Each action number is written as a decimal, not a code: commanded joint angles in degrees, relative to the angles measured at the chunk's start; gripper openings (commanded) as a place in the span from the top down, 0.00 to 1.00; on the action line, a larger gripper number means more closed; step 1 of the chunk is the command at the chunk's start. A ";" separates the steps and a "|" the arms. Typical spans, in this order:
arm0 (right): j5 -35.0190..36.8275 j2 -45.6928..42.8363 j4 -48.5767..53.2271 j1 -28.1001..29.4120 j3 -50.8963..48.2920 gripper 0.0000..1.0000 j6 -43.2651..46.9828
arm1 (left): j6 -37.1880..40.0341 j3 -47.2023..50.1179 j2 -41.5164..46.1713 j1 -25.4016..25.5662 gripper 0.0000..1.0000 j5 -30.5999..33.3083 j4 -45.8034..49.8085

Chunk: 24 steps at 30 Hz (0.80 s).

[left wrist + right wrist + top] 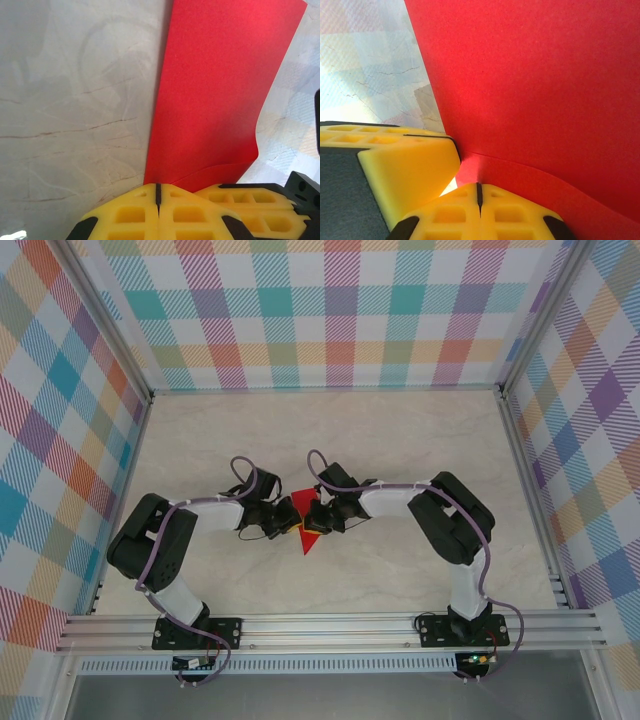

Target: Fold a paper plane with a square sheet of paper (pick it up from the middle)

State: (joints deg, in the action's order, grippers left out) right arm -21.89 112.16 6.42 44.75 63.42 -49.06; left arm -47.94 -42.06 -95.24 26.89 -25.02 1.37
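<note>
The square sheet of paper is bright red and lies between the two grippers at mid-table, bent, with one flap curling over along a soft fold. My left gripper is shut, and its yellow fingertips touch the sheet's near edge. No red shows in its slit. My right gripper is shut too, tips against the folded flap. The two grippers nearly touch: right fingers, left fingers. A paper plane is out of view.
The pale marble-look tabletop spreads around the sheet. Plaid walls enclose it at the back and both sides. An aluminium rail runs along the near edge, carrying both arm bases.
</note>
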 commanded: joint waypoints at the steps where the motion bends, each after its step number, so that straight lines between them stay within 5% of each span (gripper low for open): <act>1: 0.86 -3.29 0.94 -0.50 -1.78 0.99 -0.84 | 1.69 -0.08 -2.27 0.46 1.00 2.93 5.33; 24: 2.82 -3.29 -0.09 -3.67 -7.09 1.00 -0.33 | 4.03 -1.64 -2.67 1.05 1.00 6.58 10.90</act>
State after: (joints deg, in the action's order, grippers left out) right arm -20.62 107.63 4.89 41.45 57.08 -49.21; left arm -45.19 -44.25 -95.64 27.68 -22.83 5.45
